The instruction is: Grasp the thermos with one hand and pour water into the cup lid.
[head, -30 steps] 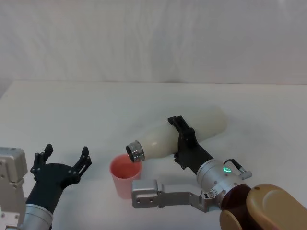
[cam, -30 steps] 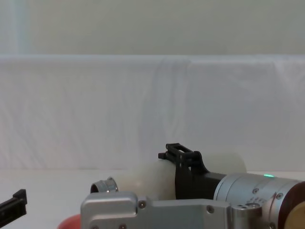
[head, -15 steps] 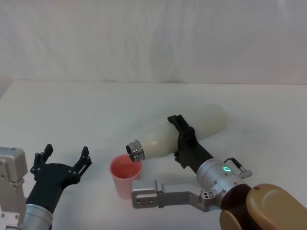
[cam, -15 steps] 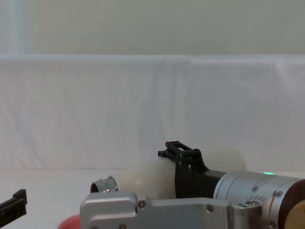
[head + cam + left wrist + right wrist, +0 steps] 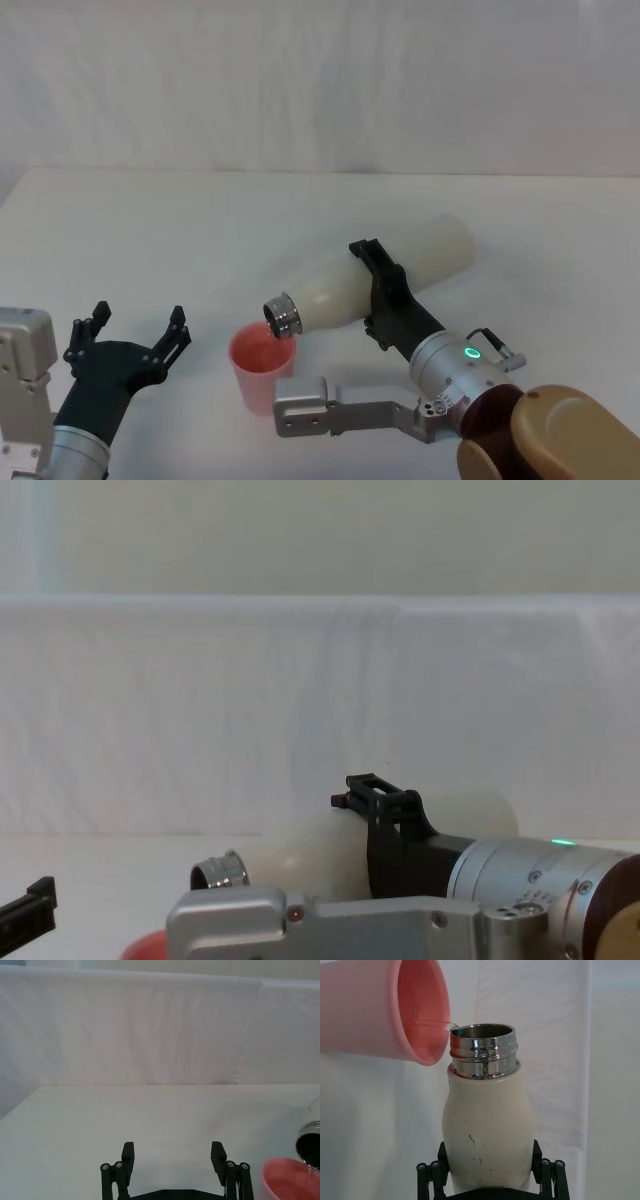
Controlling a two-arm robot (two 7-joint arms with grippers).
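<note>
While right gripper (image 5: pixel 372 290) clamps tilted thermos (image 5: pixel 375 276), neck over pink cup lid (image 5: pixel 262 364), apparently trickling water; left gripper (image 5: pixel 135 325) spread wide, idle.

Thermos (image 5: pixel 385 272): cream-white matte bottle, rounded shoulders, bright threaded steel neck, small dark specks on the body. Uncapped. It is held nearly horizontal, clamped about mid-body between the two black fingers of the right hand (image 5: pixel 372 288), neck pointing away from the hand toward the robot's left and tipped slightly down.

Cup lid (image 5: pixel 262 364): small salmon-pink round cup, upright on the table, mouth open upward. It stands beyond the thermos mouth, to the left of the hand and below the neck. The steel mouth sits just over its rim, and a thin clear stream crosses from the mouth into the cup.
</note>
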